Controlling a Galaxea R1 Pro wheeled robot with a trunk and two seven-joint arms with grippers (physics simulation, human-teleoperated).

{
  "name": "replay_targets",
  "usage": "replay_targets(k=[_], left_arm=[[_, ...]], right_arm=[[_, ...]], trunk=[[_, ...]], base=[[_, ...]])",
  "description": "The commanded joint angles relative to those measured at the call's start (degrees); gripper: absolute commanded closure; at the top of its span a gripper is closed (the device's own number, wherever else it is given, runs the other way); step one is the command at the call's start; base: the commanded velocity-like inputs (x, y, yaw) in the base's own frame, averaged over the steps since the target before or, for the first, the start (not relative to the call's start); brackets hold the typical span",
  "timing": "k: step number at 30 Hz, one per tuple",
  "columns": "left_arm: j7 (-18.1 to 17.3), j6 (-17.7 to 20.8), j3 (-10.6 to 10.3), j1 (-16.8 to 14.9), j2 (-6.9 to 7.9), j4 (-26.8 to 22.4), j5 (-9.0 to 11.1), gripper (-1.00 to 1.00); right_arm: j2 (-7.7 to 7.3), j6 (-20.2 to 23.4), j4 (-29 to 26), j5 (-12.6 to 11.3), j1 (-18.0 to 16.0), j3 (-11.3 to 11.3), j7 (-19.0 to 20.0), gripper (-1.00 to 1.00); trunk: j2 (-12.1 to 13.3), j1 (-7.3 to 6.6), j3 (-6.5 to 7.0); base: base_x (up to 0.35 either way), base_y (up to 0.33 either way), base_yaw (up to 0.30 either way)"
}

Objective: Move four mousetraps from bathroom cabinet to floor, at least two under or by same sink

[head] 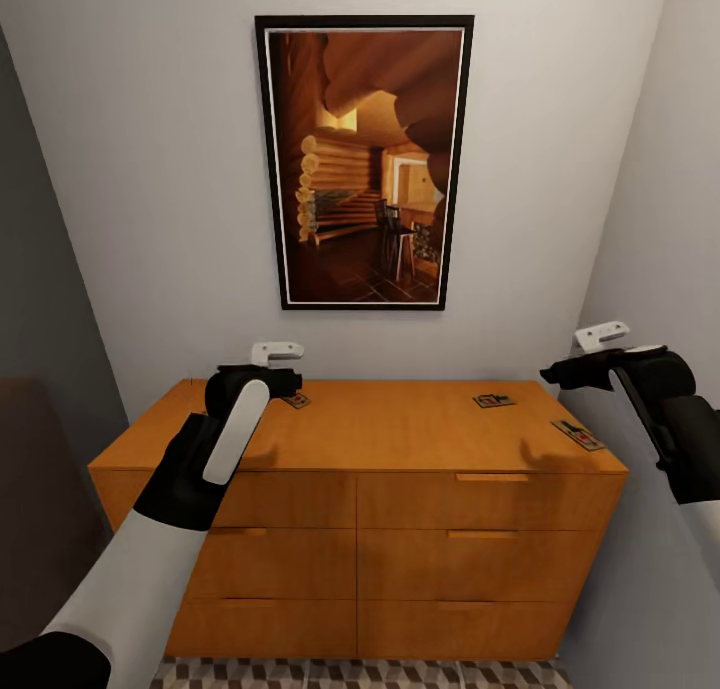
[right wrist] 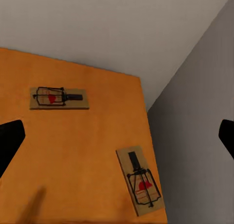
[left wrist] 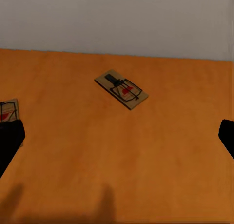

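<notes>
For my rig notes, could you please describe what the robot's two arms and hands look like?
Both arms have pale grey-white forearm shells leading into bulky matte black wrist sections. The left hand and the right hand are each black at the base, with a small white bracket on top. In the wrist views the fingertips look plain black. No cables or markings are visible.

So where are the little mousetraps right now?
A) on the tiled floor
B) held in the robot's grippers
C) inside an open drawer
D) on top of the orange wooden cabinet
D: the mousetraps lie flat on the top of the cabinet, its drawers look closed, and both the left gripper and the right gripper hover open above it, holding nothing.
</notes>
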Motion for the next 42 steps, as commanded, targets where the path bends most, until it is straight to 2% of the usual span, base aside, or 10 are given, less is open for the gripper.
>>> replay_targets(k=[1,10,15,22,27,34,42], left_arm=[[0.58,0.11,-0.15,-0.02,0.00,-0.04,0.57,-1.00],[0.56,0.10,-0.32,0.07,-0.08,-0.08,0.60,-1.00],[0.50,0.10,-0.33,0.37,-0.09,-0.10,0.66,-1.00],[0.47,0.10,-0.56,0.69,-0.17,-0.13,1.60,-1.00],[0.47,0.03,-0.67,0.81,-0.18,-0.08,2.57,-1.00],[0.47,0.01,-0.76,0.83,-0.18,-0.05,2.77,-1.00],[0.47,-0.04,-1.49,0.84,-0.18,-0.05,2.80,-1.00]], right_arm=[[-0.79,0.20,0.45,0.44,-0.10,0.63,2.46,-1.00],[-4.42,-0.21,2.23,3.00,-0.17,2.45,7.15,-1.00],[-5.21,-0.34,2.66,3.55,-0.17,4.39,9.49,-1.00],[-5.25,-0.28,2.76,3.67,-0.18,4.97,11.04,-1.00],[-4.88,0.01,3.43,3.72,-0.18,4.96,10.99,-1.00],[-4.87,0.09,4.77,4.04,-0.18,5.08,10.81,-1.00],[-4.77,-0.19,5.23,7.77,-0.18,5.08,10.99,-1.00]], trunk=[[-0.04,0.00,-0.07],[-0.04,0.00,-0.07],[-0.04,0.00,-0.07],[-0.04,0.00,-0.07],[-0.04,0.00,-0.07],[-0.04,0.00,-0.07],[-0.04,0.00,-0.07]], base=[[0.000,0.000,0.000],[0.000,0.000,0.000],[0.081,0.000,0.000],[0.218,0.000,0.000],[0.055,0.000,0.000],[0.009,0.000,0.000],[0.001,0.000,0.000]])
